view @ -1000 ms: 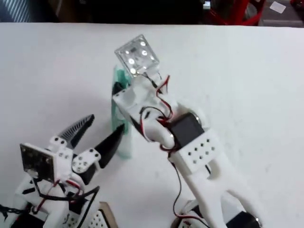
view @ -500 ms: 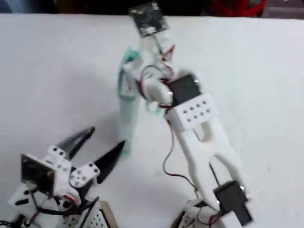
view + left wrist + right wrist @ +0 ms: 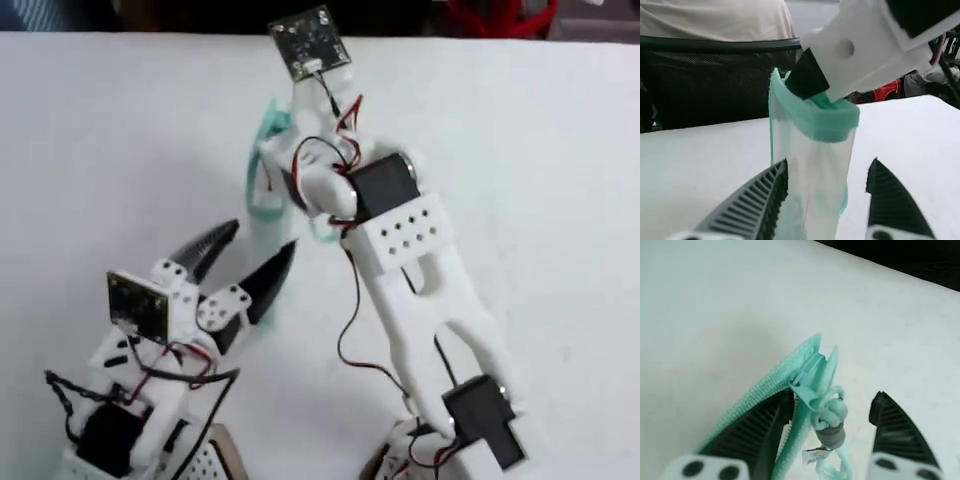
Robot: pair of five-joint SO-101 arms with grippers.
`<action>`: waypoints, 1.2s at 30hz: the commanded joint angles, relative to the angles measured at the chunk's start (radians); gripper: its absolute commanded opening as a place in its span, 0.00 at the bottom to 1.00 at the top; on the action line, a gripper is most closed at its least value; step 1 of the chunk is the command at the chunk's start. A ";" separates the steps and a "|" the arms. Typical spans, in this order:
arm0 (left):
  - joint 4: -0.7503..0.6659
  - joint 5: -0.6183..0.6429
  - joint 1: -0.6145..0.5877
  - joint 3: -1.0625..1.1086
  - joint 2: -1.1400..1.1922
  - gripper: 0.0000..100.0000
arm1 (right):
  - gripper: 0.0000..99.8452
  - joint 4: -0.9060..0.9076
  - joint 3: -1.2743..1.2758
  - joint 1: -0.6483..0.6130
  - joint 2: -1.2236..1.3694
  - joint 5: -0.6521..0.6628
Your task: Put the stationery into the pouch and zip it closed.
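The pouch (image 3: 810, 145) stands on edge on the bench (image 3: 520, 130) in front of the open left end effector (image 3: 829, 169), the open right end effector (image 3: 832, 402) straddling its zip pull (image 3: 826, 415); zipping looks unfinished, contents unclear

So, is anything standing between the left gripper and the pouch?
Nothing visible does. The pouch stands upright directly in front of the open left gripper. The right gripper is at the pouch's top edge, above that path, not across it.
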 commanded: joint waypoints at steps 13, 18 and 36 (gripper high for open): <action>-0.308 -0.051 -0.091 0.207 -0.001 0.16 | 0.25 0.101 -0.008 -0.008 -0.005 -0.061; -0.353 -0.084 -0.120 0.245 -0.001 0.10 | 0.25 0.102 -0.008 -0.005 -0.030 -0.060; -0.342 -0.086 -0.151 0.250 -0.001 0.02 | 0.37 0.346 -0.341 0.002 -0.147 0.138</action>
